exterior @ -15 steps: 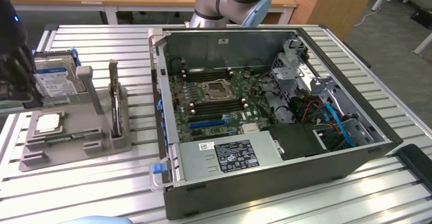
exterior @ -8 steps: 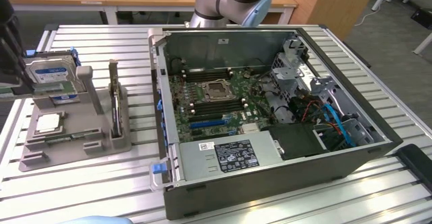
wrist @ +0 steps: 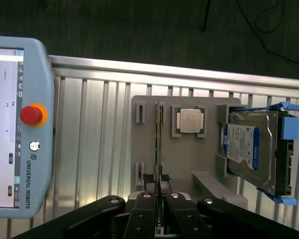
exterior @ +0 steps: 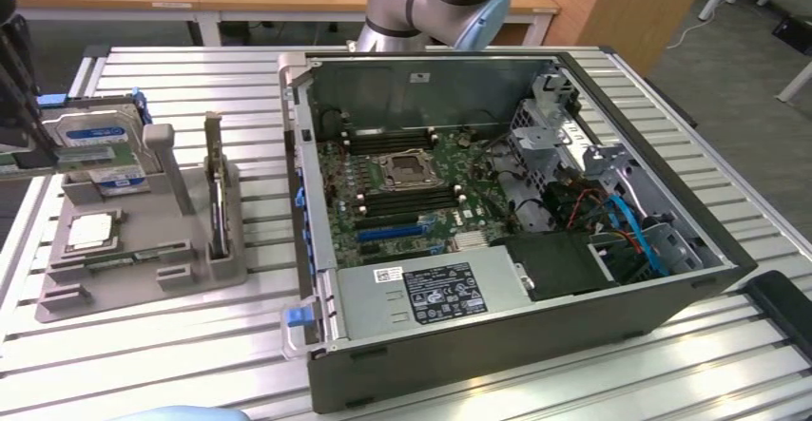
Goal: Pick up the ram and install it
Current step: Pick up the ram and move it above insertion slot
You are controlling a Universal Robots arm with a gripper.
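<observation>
My gripper (wrist: 159,191) is shut on the ram (wrist: 159,144), a thin green stick seen edge-on that reaches out from between the black fingers (wrist: 145,209). In the exterior view the gripper (exterior: 29,155) is at the far left edge. There it carries the ram (exterior: 102,156) level above the grey parts fixture (exterior: 140,293), in front of the hard drive. A second green stick (exterior: 127,255) lies in the fixture's front slots. The open computer case (exterior: 508,212) is to the exterior view's right, and its motherboard's long memory slots (exterior: 403,199) lie beside the CPU socket (exterior: 406,166).
The fixture also holds a square silver CPU (wrist: 190,121) and a blue-labelled hard drive (wrist: 251,149) in a blue bracket. A teach pendant (wrist: 20,129) with a red stop button is close to the wrist camera. The slatted metal table (exterior: 152,364) surrounds the case.
</observation>
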